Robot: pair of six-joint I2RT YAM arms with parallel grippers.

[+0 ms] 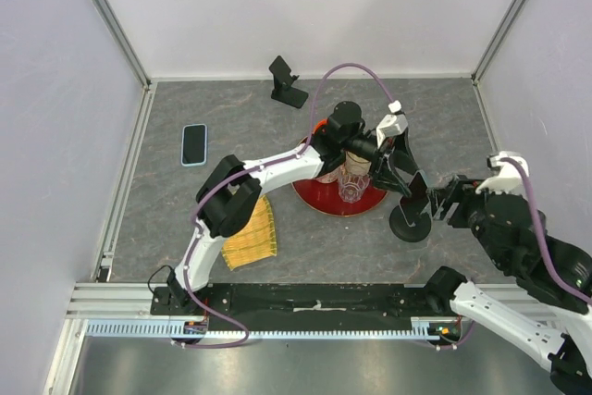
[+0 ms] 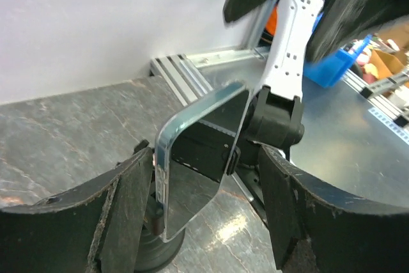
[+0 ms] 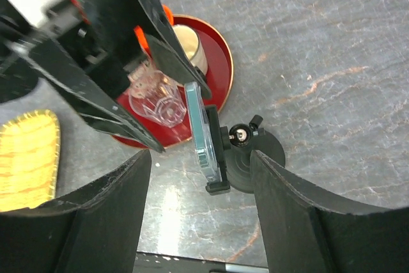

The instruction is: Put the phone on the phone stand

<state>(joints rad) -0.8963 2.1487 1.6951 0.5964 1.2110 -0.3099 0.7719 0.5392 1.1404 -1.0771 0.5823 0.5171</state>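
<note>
At the far left of the table (image 1: 166, 228) a spare phone (image 1: 194, 144) lies flat, well apart from everything else. Nearer the arm bases a yellow mat (image 1: 252, 238) lies partly under the left arm. A second stand (image 1: 289, 85), black, sits near the back wall.

In the middle a red plate (image 1: 314, 199) holds a clear glass (image 1: 352, 190) and a cream cup (image 1: 357, 162).

The left arm reaches across the plate. The left gripper (image 1: 407, 178) has its jaws spread around the phone (image 3: 202, 133). In the left wrist view one finger (image 2: 121, 209) is just beside the phone's edge, and I cannot tell whether it touches. The other finger stands clear of it.

The phone sits on the phone stand (image 1: 410, 225), just right of the plate. It stands steeply tilted with its back against the stand's cradle, its lower edge on the small lip, above the round black base.

Farther right, the right gripper (image 1: 437, 203) points at the stand from the other side. Its jaws are wide apart and hold nothing, and its fingers (image 3: 96, 222) frame the stand without touching it
</note>
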